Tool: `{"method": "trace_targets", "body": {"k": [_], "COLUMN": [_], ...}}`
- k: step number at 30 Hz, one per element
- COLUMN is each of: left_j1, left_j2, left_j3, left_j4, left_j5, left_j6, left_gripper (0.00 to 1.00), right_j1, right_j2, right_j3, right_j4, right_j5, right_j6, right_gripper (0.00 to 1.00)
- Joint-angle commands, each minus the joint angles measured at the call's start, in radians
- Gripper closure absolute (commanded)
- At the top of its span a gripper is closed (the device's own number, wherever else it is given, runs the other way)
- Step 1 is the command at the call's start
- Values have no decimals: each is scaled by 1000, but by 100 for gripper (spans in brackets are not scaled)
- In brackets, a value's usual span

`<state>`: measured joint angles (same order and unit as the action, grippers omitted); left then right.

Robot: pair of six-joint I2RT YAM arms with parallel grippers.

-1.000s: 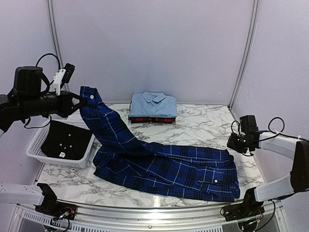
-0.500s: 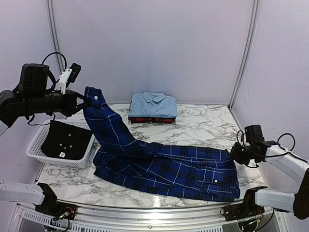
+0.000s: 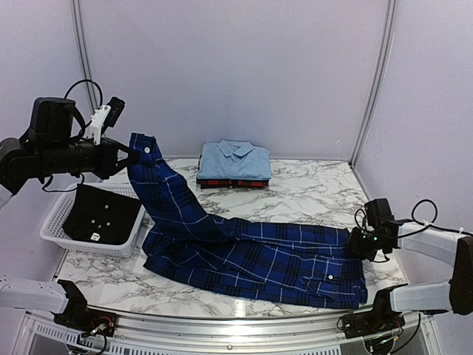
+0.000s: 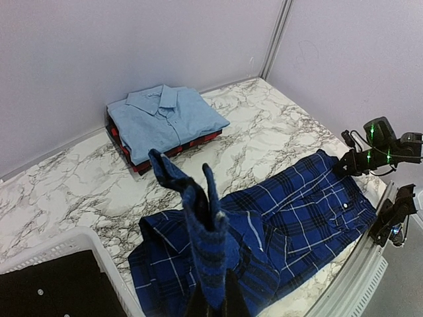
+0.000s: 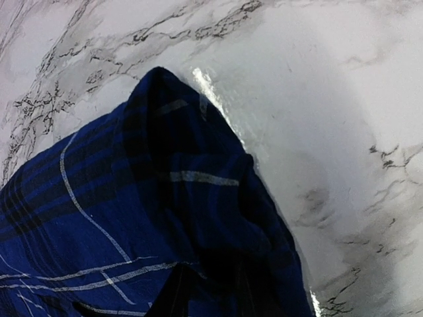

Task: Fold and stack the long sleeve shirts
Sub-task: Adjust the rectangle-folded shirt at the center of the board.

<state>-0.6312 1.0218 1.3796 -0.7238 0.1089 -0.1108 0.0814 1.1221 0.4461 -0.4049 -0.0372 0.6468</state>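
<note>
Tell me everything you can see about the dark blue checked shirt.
The dark blue shirt is soft cloth with thin white lines and white buttons. It lies spread, rumpled, across the marble table. One sleeve rises leftward, its cuff pinched in the left gripper. The right gripper is at its right edge; its grip is unclear.

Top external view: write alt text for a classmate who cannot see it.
A navy plaid shirt lies spread on a marble table, one sleeve held up by the left gripper, the right gripper at its right edge. Behind, a folded light blue shirt tops a red-and-black one; a basket stands left.
</note>
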Motion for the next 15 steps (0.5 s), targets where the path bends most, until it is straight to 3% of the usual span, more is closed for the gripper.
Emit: {"method": "trace_targets", "body": {"k": [1, 5, 15], "left_j1": [5, 5, 5], "left_j2": [2, 7, 13], "left_j3": [47, 73, 149], "left_j4": [-4, -10, -70], "left_j5": [7, 18, 33], "left_j6": [20, 30, 92], "left_gripper": [100, 100, 100], "right_j1": [9, 12, 12], "right_j2": [8, 13, -15], "right_j3": [12, 52, 194], "right_j4": [35, -5, -198], "right_j5": [78, 70, 48], "right_j6": [10, 5, 6], "right_gripper": [83, 100, 100]}}
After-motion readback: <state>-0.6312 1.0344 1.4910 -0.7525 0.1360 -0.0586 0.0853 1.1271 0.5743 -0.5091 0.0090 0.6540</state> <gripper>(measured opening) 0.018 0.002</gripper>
